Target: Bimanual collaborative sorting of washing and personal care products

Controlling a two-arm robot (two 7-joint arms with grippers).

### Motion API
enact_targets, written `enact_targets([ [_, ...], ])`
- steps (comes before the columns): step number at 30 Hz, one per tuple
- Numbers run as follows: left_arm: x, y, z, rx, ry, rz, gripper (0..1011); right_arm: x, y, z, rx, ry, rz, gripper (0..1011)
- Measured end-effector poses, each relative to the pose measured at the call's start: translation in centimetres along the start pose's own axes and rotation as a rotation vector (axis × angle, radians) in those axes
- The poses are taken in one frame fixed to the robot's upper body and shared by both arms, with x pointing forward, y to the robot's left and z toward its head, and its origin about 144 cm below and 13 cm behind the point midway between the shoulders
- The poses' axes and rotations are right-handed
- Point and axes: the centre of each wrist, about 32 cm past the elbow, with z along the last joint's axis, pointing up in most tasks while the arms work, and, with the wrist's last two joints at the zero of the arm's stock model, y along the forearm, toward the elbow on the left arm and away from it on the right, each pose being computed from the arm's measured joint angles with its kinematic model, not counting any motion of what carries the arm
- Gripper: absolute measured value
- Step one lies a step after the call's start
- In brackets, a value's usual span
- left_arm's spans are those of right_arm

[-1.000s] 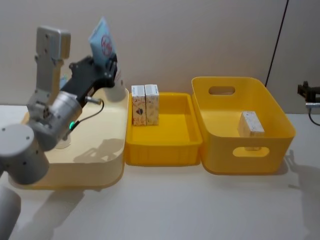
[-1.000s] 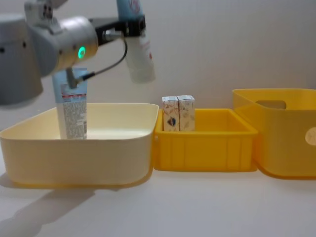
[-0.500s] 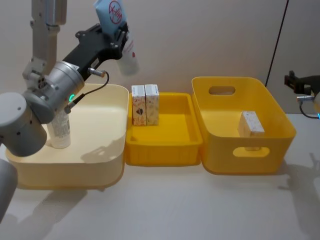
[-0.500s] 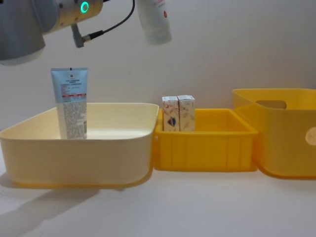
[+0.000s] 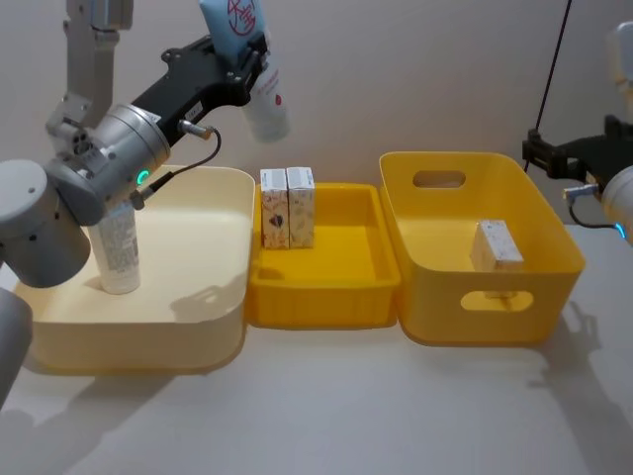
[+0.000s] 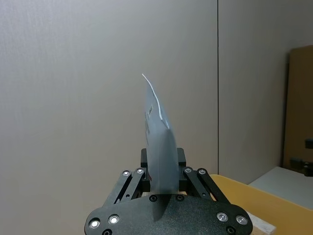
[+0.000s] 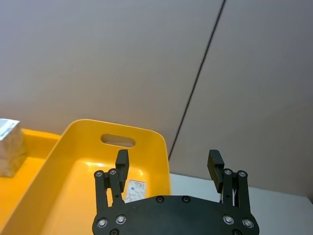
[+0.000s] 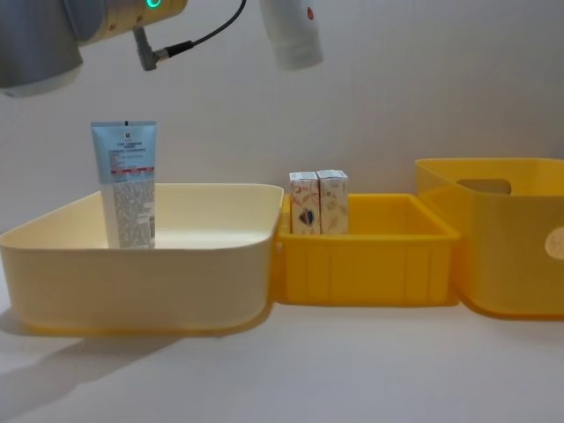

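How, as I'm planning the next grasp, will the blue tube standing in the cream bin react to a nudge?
The blue tube stands upright, tall and slim, so it probably tips easily. Its flat top edge suggests soft, squeezable walls.

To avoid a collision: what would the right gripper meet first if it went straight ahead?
Probably the rim of the deep bin, just ahead of the open right gripper; depth is unclear.

A tube (image 5: 119,257) stands in the left bin (image 5: 226,309). Two cartons (image 5: 288,208) stand in the middle bin (image 5: 326,299), one carton (image 5: 497,245) in the right bin (image 5: 465,322).
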Motion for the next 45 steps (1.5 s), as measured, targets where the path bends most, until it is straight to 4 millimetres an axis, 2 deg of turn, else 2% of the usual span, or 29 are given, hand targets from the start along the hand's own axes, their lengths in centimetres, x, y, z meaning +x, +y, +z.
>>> enact_targets([
  [29,0.5,-0.8,-0.3,0.096,0.066,-0.055,274,-2.4,-0.5,-0.5,0.261,-0.110,0.278,1001],
  [45,0.5,-1.3,0.1,0.086,0.065,-0.129,273,-3.2,-0.1,-0.4,0.221,-0.140,0.312,1001],
])
